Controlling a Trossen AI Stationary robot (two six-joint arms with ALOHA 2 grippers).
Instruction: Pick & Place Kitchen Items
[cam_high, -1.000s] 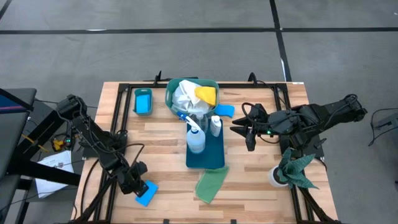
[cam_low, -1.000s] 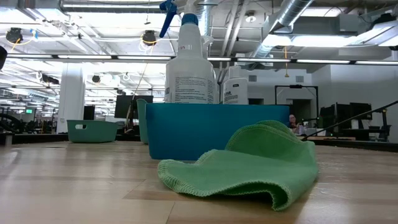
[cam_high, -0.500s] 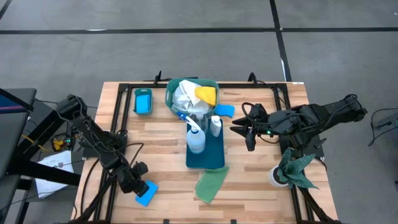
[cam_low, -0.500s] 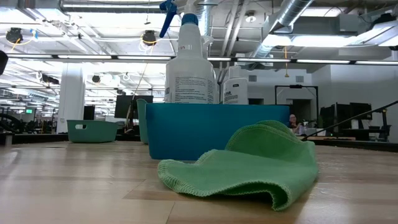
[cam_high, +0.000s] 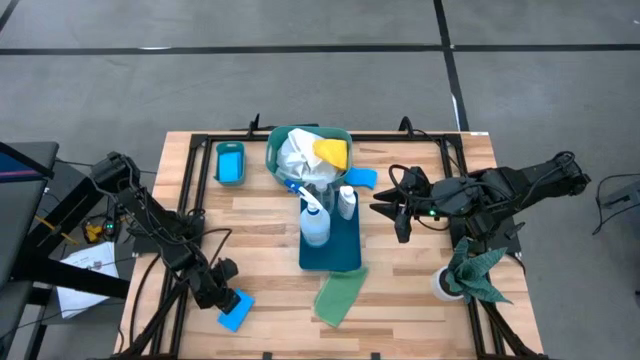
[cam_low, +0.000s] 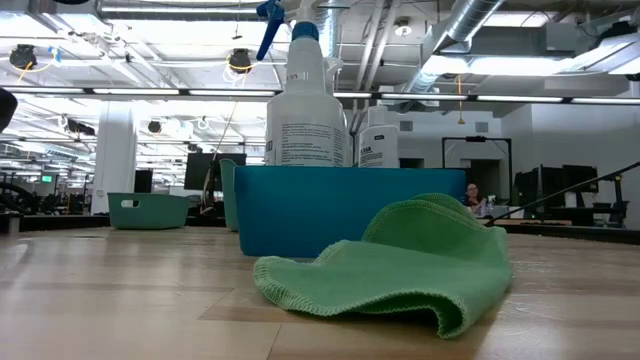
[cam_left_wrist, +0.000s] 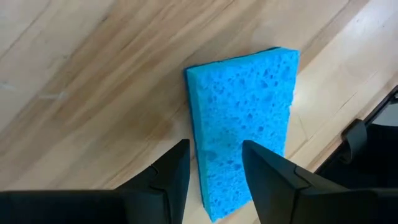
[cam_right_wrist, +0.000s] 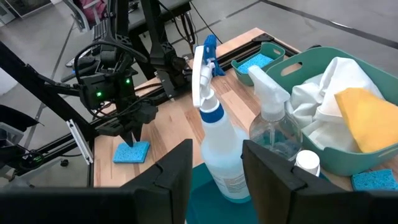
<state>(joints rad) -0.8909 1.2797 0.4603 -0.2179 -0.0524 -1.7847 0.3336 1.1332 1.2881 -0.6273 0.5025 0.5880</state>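
A blue sponge (cam_high: 236, 312) lies flat on the table near the front left corner, and also shows in the left wrist view (cam_left_wrist: 242, 124). My left gripper (cam_high: 224, 298) points down over it, open, with its fingers (cam_left_wrist: 168, 180) above one long edge. My right gripper (cam_high: 398, 215) is open and empty, right of the blue tray (cam_high: 345, 258). The tray holds the blue-trigger spray bottle (cam_high: 314, 225), a clear spray bottle and a small bottle (cam_high: 346, 203). A light-green cloth (cam_high: 338, 297) lies crumpled in front of the tray. My left gripper stands from above over the sponge's long edge (cam_left_wrist: 198, 149), its fingers pointing down and one on either side of that edge. I cannot tell whether the tips touch the sponge. The sponge lies flat on the table.
A teal basin (cam_high: 275, 150) at the back holds white and yellow cloths. A small blue bin (cam_high: 230, 150) holding a sponge stands to its left, and another sponge (cam_high: 362, 178) lies to its right. A dark green rag (cam_high: 472, 272) sits on a white cup at the front right.
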